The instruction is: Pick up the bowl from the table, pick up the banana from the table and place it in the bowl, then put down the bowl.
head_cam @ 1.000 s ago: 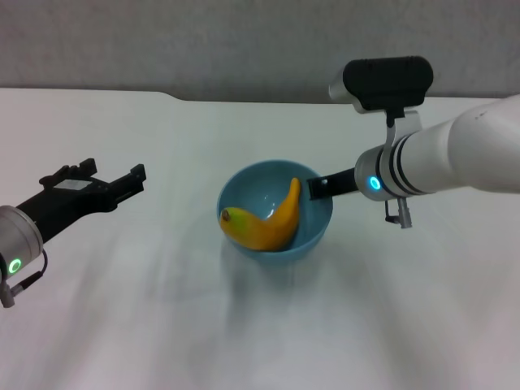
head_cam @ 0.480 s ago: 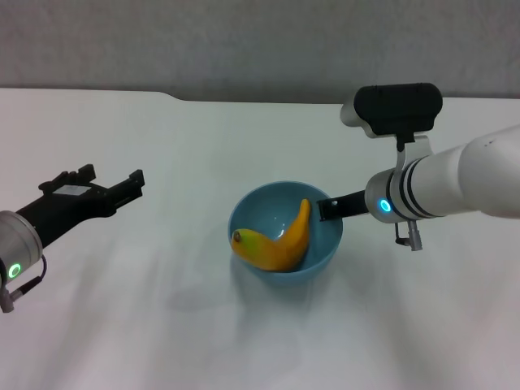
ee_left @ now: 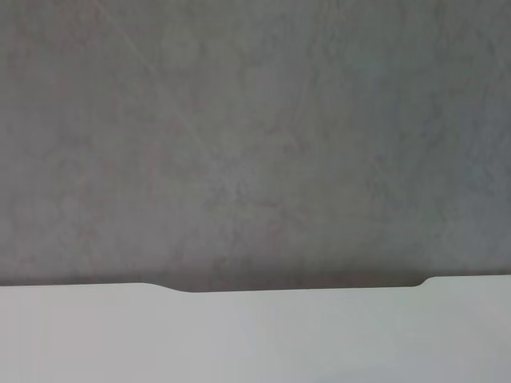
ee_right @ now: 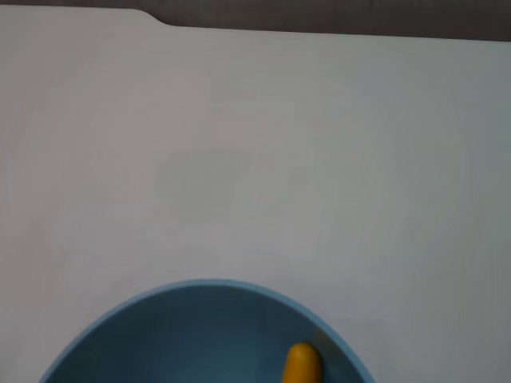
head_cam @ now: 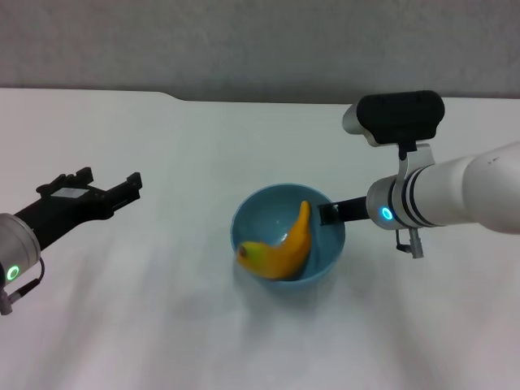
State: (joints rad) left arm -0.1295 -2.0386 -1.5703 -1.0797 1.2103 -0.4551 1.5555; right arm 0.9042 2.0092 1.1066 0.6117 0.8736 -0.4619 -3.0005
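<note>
Inside the bowl lies the banana. Right end effector grips the rim, apparently; set-down on the counter remains. Left end effector open, empty.

Grey mottled wall behind; even, soft light.

Even, bright overhead light; soft shadows beneath the bowl; table slightly washed out.
</note>
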